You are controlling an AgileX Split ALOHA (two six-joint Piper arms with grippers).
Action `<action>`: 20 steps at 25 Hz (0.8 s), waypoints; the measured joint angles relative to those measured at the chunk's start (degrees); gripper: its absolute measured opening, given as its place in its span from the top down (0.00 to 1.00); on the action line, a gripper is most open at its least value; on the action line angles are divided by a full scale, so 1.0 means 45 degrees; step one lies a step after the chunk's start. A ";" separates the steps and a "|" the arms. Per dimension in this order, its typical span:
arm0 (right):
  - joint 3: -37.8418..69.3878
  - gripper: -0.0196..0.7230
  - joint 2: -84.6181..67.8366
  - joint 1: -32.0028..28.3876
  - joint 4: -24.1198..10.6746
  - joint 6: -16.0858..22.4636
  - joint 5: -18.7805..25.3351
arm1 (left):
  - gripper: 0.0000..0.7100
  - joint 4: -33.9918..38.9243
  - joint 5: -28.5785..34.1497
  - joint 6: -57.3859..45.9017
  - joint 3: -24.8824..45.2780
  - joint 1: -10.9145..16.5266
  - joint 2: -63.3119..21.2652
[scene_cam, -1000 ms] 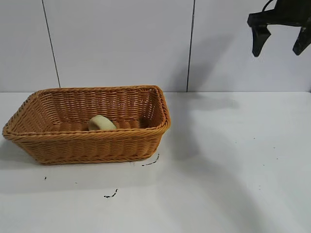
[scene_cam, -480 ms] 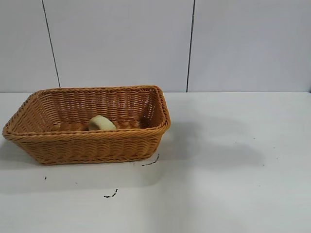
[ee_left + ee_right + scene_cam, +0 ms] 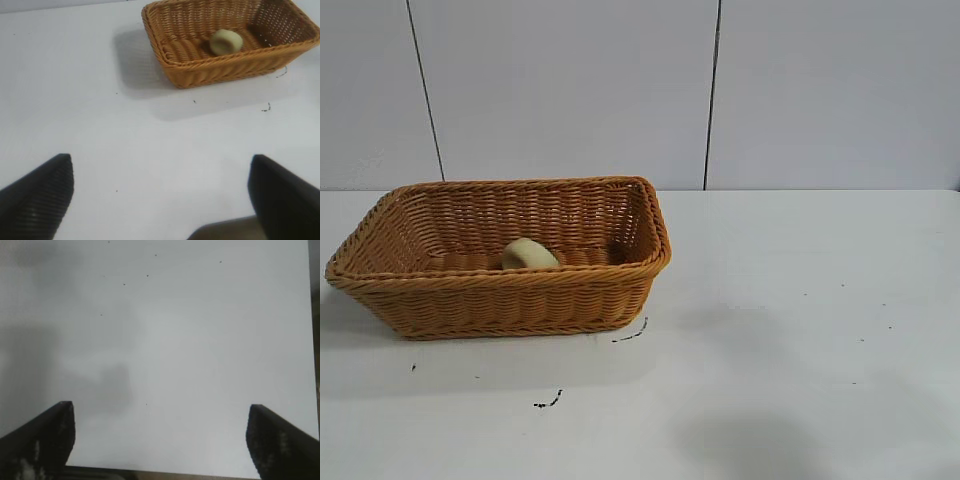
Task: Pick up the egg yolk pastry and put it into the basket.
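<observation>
The egg yolk pastry (image 3: 528, 254) lies inside the orange-brown wicker basket (image 3: 500, 300) at the left of the white table. Both also show in the left wrist view, the pastry (image 3: 225, 41) on the floor of the basket (image 3: 220, 70). My left gripper (image 3: 161, 170) is open and empty, well away from the basket over bare table. My right gripper (image 3: 161, 415) is open and empty over bare table near the table's edge. Neither gripper shows in the exterior view.
Small dark marks (image 3: 630, 335) lie on the table just in front of the basket. A grey tiled wall (image 3: 720, 90) stands behind the table. The table edge shows in the right wrist view (image 3: 314, 340).
The right gripper, open at the top right of the exterior view one second ago, has left that view. The pastry and basket have not moved.
</observation>
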 joint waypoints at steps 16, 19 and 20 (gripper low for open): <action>0.1662 0.10 -0.7237 0.0000 0.0285 -0.0010 -0.0468 | 0.02 0.0000 0.0000 0.0000 0.0000 0.0000 0.0000; 0.1662 0.10 -0.7246 0.0000 0.0285 -0.0010 -0.0483 | 0.02 0.0000 0.0000 0.0000 0.0000 0.0000 0.0000; 0.1662 0.10 -0.7246 0.0000 0.0285 -0.0010 -0.0483 | 0.02 0.0000 0.0000 0.0000 0.0000 0.0000 0.0000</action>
